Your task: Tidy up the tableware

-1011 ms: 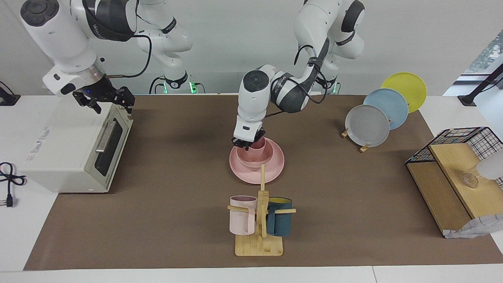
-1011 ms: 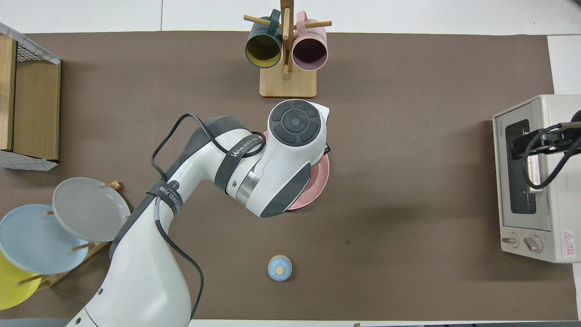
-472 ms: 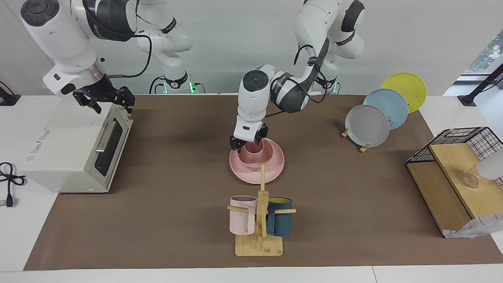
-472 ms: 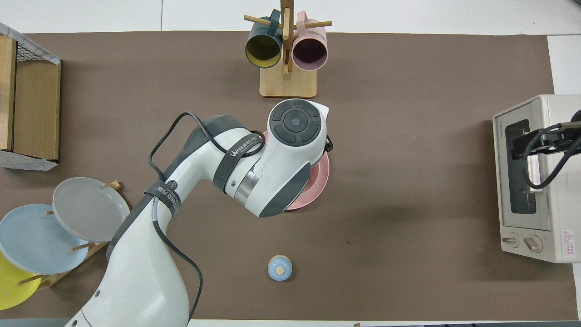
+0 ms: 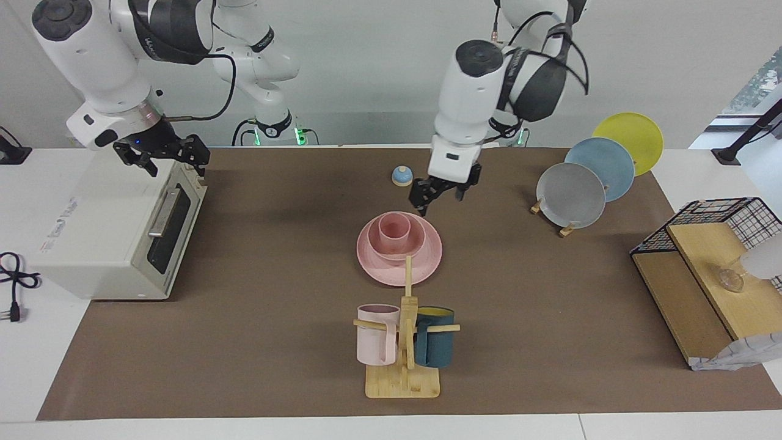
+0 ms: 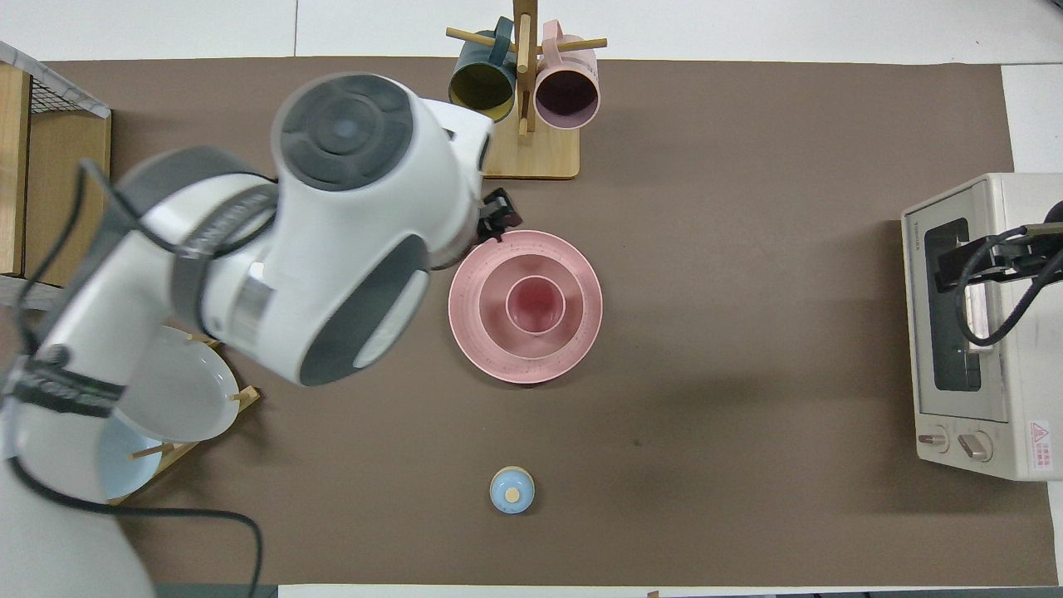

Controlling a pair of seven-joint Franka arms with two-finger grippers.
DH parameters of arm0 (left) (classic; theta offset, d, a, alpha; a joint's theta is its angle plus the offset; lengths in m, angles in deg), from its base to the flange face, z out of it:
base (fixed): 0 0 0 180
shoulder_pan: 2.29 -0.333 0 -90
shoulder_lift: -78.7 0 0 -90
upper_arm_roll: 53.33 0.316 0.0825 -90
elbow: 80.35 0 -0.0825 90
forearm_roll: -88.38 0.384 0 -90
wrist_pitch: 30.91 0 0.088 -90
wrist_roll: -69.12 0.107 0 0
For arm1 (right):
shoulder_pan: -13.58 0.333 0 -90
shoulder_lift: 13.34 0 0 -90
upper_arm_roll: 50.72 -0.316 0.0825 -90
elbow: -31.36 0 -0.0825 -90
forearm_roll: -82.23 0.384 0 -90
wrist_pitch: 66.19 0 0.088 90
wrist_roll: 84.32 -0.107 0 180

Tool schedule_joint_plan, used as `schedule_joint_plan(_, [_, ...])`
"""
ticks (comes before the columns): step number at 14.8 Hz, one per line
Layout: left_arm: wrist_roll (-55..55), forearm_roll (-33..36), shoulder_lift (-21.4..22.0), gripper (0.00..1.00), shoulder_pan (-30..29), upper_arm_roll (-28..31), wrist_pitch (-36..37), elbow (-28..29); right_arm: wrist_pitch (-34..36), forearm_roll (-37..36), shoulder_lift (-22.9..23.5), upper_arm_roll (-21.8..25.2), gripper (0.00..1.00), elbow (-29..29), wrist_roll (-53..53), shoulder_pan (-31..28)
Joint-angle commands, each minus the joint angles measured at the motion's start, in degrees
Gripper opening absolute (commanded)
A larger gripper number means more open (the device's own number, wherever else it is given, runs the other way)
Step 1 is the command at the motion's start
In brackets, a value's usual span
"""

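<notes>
The pink plate (image 5: 374, 266) lies mid-table, with the pink bowl (image 5: 413, 247) on it and the pink cup (image 5: 394, 228) upright in the bowl. The overhead view shows the same stack: plate (image 6: 473, 336), bowl (image 6: 575, 289), cup (image 6: 536, 304). My left gripper (image 5: 441, 194) is open and empty. It hangs in the air over the mat beside the plate, toward the left arm's end, touching nothing; its tips show in the overhead view (image 6: 498, 218). My right gripper (image 5: 164, 157) waits open over the toaster oven (image 5: 116, 226).
A wooden mug tree (image 5: 403, 366) with a pale pink and a teal mug stands farther from the robots than the plate. A small blue knob (image 5: 401, 176) sits nearer the robots. A rack of grey, blue and yellow plates (image 5: 571, 195) and a wire-and-wood shelf (image 5: 702, 269) stand at the left arm's end.
My left gripper let go of the pink cup in the bowl, opened, rose and swung away toward the left arm's end. The right arm has not moved.
</notes>
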Motion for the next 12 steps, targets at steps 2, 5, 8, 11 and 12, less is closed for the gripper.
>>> schedule_joint_plan(2, [18.7,0.3,6.6,1.00,-10.6,-0.5,6.9,2.2,0.6,0.4,-1.7,-0.8,1.00,-0.4,1.1,-1.0])
schedule_joint_plan(5, [33.1,0.3,10.1,1.00,-18.1,-0.5,9.1,4.5,0.4,0.4,-1.7,-0.8,1.00,-0.4,0.8,-0.7])
schedule_joint_plan(8, [35.8,0.3,14.5,1.00,-18.9,-0.5,8.0,11.8,0.4,0.4,-1.7,-0.7,1.00,-0.4,0.8,-1.1])
schedule_joint_plan(11, [37.8,0.3,18.3,1.00,-18.8,-0.5,5.7,18.3,0.4,0.4,-1.7,-0.7,1.00,-0.4,0.8,-1.0])
schedule_joint_plan(12, [37.9,0.3,18.6,1.00,-18.8,-0.5,5.7,19.0,0.4,0.4,-1.7,-0.8,1.00,-0.4,0.8,-1.0])
